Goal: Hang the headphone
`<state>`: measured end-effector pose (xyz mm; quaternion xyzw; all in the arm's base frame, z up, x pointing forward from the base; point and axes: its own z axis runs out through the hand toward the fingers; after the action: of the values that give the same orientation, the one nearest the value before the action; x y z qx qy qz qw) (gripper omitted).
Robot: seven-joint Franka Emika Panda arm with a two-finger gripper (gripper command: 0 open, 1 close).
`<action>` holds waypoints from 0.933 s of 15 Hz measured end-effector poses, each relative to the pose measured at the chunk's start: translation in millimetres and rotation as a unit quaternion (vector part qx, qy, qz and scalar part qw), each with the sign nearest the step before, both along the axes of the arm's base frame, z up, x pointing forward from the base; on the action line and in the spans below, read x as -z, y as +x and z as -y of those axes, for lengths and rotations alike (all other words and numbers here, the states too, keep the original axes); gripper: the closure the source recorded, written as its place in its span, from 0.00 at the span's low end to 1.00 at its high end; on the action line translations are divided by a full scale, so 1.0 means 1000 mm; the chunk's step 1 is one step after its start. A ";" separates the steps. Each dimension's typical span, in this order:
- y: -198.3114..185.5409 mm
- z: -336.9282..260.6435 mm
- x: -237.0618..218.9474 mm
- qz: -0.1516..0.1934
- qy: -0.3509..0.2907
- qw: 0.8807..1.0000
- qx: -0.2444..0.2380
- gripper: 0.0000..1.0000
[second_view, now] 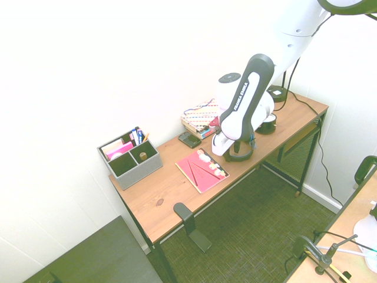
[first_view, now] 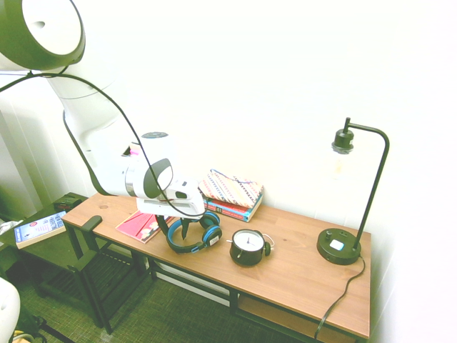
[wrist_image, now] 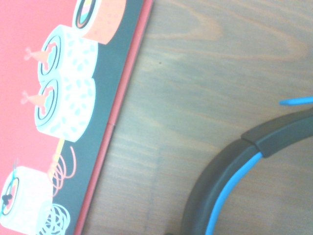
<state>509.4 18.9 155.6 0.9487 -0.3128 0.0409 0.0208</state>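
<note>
A: So, where are the headphones (first_view: 194,236)?

B: Lying flat on the wooden desk (first_view: 300,275), near its front edge, with the blue and black headband curving toward the front. They sit between a red book (first_view: 141,226) with sushi drawings on its cover and a round black alarm clock (first_view: 248,247) with a white face. The wrist view shows a stretch of the headband (wrist_image: 230,191) beside the red cover (wrist_image: 29,98), with bare wood between them.

A: And the robot's gripper (first_view: 178,227)?

B: It points straight down, low over the headphones, its dark fingers above the headband. They are spread, not pressed onto the band, and from the other side the arm hides them.

A: What else is on the desk?

B: A stack of books (first_view: 232,194) against the wall, a black desk lamp (first_view: 350,200) at one end, and a grey organiser (second_view: 131,158) with pens at the other. A black hook (second_view: 187,217) is clamped to the front edge
</note>
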 end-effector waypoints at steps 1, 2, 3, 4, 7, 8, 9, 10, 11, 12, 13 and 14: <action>0.000 0.000 0.000 0.000 0.000 1.000 -0.001 1.00; 0.000 0.000 0.000 0.000 0.001 1.000 -0.001 1.00; 0.000 -0.001 0.000 0.000 0.001 1.000 0.000 1.00; 0.000 -0.001 0.000 -0.001 0.001 1.000 0.001 1.00; 0.001 0.000 0.001 -0.002 0.003 1.000 0.006 1.00; 0.001 0.000 0.001 -0.002 0.003 1.000 0.008 1.00; 0.001 0.000 0.001 -0.002 0.004 1.000 0.011 1.00; 0.001 0.001 0.001 -0.002 0.009 1.000 0.021 1.00; 0.001 0.002 0.001 -0.004 0.014 0.999 0.034 1.00; 0.000 0.003 0.000 -0.011 0.018 0.998 0.051 1.00; 0.000 0.004 -0.003 -0.018 0.022 0.997 0.069 1.00; 0.000 0.003 -0.010 -0.021 0.026 0.996 0.084 1.00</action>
<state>509.8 15.4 165.6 0.9201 -0.3914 0.0104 0.0059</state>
